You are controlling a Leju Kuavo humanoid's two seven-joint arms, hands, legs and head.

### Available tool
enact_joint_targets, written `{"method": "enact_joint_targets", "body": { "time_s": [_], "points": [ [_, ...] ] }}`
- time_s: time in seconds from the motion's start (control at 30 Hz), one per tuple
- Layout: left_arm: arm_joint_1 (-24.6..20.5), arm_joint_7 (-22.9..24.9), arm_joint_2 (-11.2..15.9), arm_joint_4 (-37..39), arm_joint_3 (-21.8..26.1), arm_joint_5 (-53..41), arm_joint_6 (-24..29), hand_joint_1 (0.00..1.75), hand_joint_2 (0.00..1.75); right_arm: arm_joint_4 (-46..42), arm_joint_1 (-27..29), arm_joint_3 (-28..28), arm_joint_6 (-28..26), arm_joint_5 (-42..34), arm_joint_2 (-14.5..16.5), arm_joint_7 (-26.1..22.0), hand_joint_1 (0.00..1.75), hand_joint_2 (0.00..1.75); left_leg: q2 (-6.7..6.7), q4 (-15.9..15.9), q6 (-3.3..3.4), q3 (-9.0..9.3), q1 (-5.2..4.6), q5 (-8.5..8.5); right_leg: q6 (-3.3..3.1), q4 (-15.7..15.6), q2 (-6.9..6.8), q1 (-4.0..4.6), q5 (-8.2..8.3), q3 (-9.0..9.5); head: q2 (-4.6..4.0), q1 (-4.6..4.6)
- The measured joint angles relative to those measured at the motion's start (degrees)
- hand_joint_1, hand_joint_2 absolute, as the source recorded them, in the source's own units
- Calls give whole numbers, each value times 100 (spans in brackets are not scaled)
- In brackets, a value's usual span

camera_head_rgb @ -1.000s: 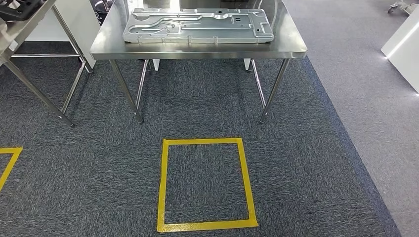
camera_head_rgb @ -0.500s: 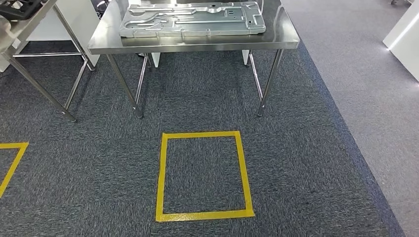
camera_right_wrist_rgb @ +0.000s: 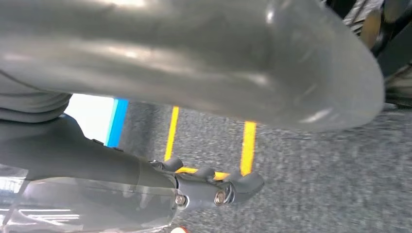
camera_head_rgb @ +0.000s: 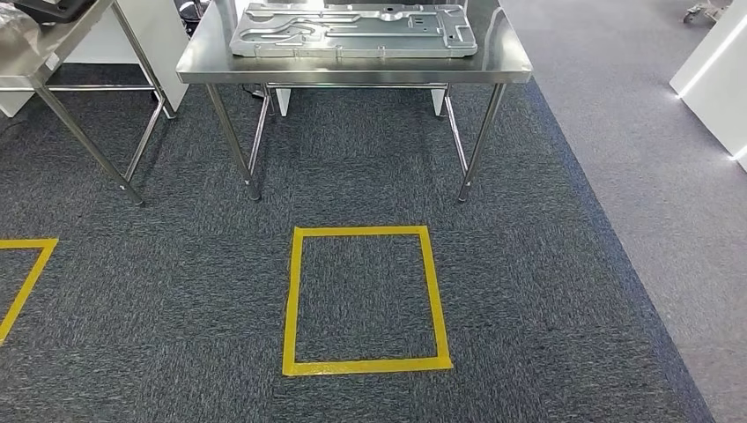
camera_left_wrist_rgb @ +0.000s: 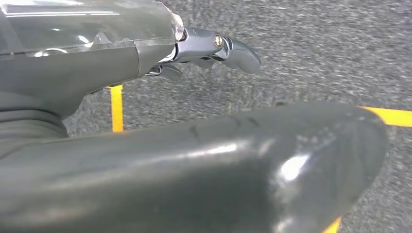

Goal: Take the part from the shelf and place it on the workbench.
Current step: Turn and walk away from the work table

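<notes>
at the far left of the head view we see a second steel table (camera_head_rgb: 53, 53), its corner and slanted legs, with a dark object (camera_head_rgb: 53, 7) lying at its top edge — too cut off for us to tell what it is. a strip of yellow tape (camera_head_rgb: 26, 278) marks a partial outline on the carpet (camera_head_rgb: 159, 308) below it. further right stands the workbench (camera_head_rgb: 352, 69), a steel worktop on four thin legs. the part (camera_head_rgb: 352, 31), a flat pressed metal panel, lies on the worktop, long side parallel to the near edge and just behind it, spanning most of the width between the left and right edges. on the carpet in front of the workbench a yellow tape square (camera_head_rgb: 366, 300) sits well apart from the legs. to the right, lighter grey flooring (camera_head_rgb: 652, 159) runs past a white cabinet (camera_head_rgb: 713, 79).

our left hand (camera_left_wrist_rgb: 184, 160) hangs over the carpet, fingers (camera_left_wrist_rgb: 233, 48) stretched out and apart, grasping nothing — released. our right hand (camera_right_wrist_rgb: 194, 73) likewise hangs over carpet and yellow tape lines, fingers (camera_right_wrist_rgb: 233, 187) extended with nothing between them.
</notes>
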Motion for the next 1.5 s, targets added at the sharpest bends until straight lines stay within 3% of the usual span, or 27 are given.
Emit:
{"method": "enact_joint_targets", "body": {
  "time_s": [0.03,0.07,0.13,0.2,0.3,0.33,0.4,0.47,0.5,0.53,0.57,0.63,0.7,0.8,0.83,0.9,0.97,1.0,1.03,1.07,1.13,1.2,1.23,1.33,1.4,1.5],
  "points": [
    [1,1,0,0,0,0,-3,0,0,0,2,0,-2,-1,0,4,0,0,1,24,-9,-63,-1,30,0,-24,0,0,0,113,0,0],
    [2,2,-1,1,0,-1,-8,0,0,0,2,0,-4,-2,-1,7,0,0,0,51,-20,-119,-1,54,-9,-281,0,0,85,347,0,0],
    [0,3,-3,5,-2,-4,-24,0,0,0,-7,0,-9,-5,-5,10,0,0,-2,116,-54,-194,-8,82,-56,-1132,5,12,283,966,0,0],
    [-7,3,-4,13,-4,-14,-34,0,0,0,-14,-1,-7,-10,-8,14,0,0,-3,167,-105,-237,-22,103,-128,-1630,16,41,358,1279,0,-1],
    [-16,3,-8,16,-6,-34,-40,0,0,0,-3,-3,0,-20,-15,27,0,0,-7,195,-195,-262,-15,119,-232,-1694,12,49,407,1267,0,-1],
    [-14,3,-10,17,-7,-40,-42,0,0,0,-1,-4,1,-21,-18,33,0,0,-13,267,-223,-295,-9,54,-273,-1711,5,39,433,1259,0,0],
    [-11,3,-22,22,-9,-46,-39,0,0,0,3,-4,-6,-21,-24,44,0,0,-23,770,-272,-516,15,-292,-347,-1733,-15,31,483,1222,0,-1],
    [-4,3,-40,30,-15,-52,-33,0,0,0,11,-5,-24,-21,-31,56,0,0,-24,1571,-308,-853,36,-696,-372,-1722,-22,50,513,1157,0,-2],
    [1,4,-45,33,-19,-54,-31,0,0,0,15,-6,-38,-21,-34,66,0,0,-24,1827,-320,-949,44,-776,-373,-1711,-24,57,525,1129,0,-2],
    [5,4,-49,35,-22,-55,-31,0,0,0,17,-7,-52,-21,-37,78,0,0,-23,1873,-324,-943,51,-744,-368,-1695,-23,62,534,1105,0,-2],
    [5,5,-50,37,-26,-56,-33,0,0,0,17,-7,-66,-21,-38,89,0,0,-22,1661,-321,-809,55,-602,-362,-1674,-22,64,539,1088,0,-2],
    [-6,5,-50,37,-33,-58,-36,0,0,0,13,-7,-76,-21,-39,104,0,0,-21,836,-289,-350,55,-259,-336,-1627,-23,69,537,1068,0,-1],
    [-19,9,-51,37,-38,-59,-37,0,0,0,5,-7,-73,-21,-39,105,0,0,-23,291,-230,-84,35,-116,-279,-1591,-23,82,542,1048,0,-1],
    [-15,21,-54,38,-39,-58,-38,0,0,0,-1,-7,-52,-20,-41,104,0,0,-22,216,-125,-98,17,-52,-163,-1573,-16,74,579,1019,0,0],
    [-17,25,-56,39,-39,-57,-37,0,0,0,-1,-7,-41,-19,-43,104,0,0,-18,201,-82,-112,24,-9,-129,-1521,-9,67,525,992,0,0],
    [-29,28,-61,41,-39,-54,-38,0,0,0,0,-7,-25,-16,-45,104,0,0,-8,173,-9,-176,40,73,-82,-1120,8,54,179,822,0,0],
    [-28,32,-61,42,-39,-49,-31,0,0,0,1,-7,-14,-15,-49,102,0,0,-8,183,20,-283,23,120,-49,-347,13,40,-267,518,0,0],
    [-24,37,-61,42,-38,-45,-22,0,0,0,4,-7,-9,-15,-54,99,0,0,-9,190,18,-333,15,139,-39,-47,13,33,-380,413,0,0],
    [-20,44,-61,42,-38,-40,-10,0,0,0,8,-7,-6,-15,-60,95,0,0,-10,198,13,-374,8,160,-36,59,13,29,-382,403,0,0],
    [-18,51,-61,42,-38,-34,2,0,0,0,11,-7,-1,-13,-64,92,0,0,-16,205,3,-403,4,180,-43,-85,14,27,-280,517,0,0],
    [-16,65,-66,43,-38,-27,19,0,0,0,14,-4,14,27,-74,92,0,0,-55,213,-35,-435,0,220,-94,-929,98,31,44,1027,0,0],
    [-27,71,-75,46,-38,-28,28,0,0,0,24,8,38,108,-88,101,0,0,-102,223,-91,-462,-13,260,-157,-1616,207,55,227,1407,0,-1],
    [-34,71,-80,48,-39,-32,31,0,0,0,34,19,51,155,-94,104,0,0,-125,226,-121,-477,-12,281,-182,-1728,235,72,236,1457,0,-1],
    [-23,68,-75,48,-39,-47,34,0,0,2,60,126,108,465,-96,149,0,0,-189,264,-210,-527,0,297,-275,-1773,101,63,314,1439,0,0],
    [-12,65,-69,48,-39,-63,33,0,0,3,73,297,177,783,-99,204,0,0,-170,635,-258,-703,11,33,-350,-1818,-10,30,380,1411,0,-1],
    [-5,64,-68,48,-39,-85,30,0,0,4,103,551,253,1039,-106,245,0,0,-129,1731,-327,-1144,50,-544,-381,-1799,-173,50,406,1335,0,-2]
  ]
}}
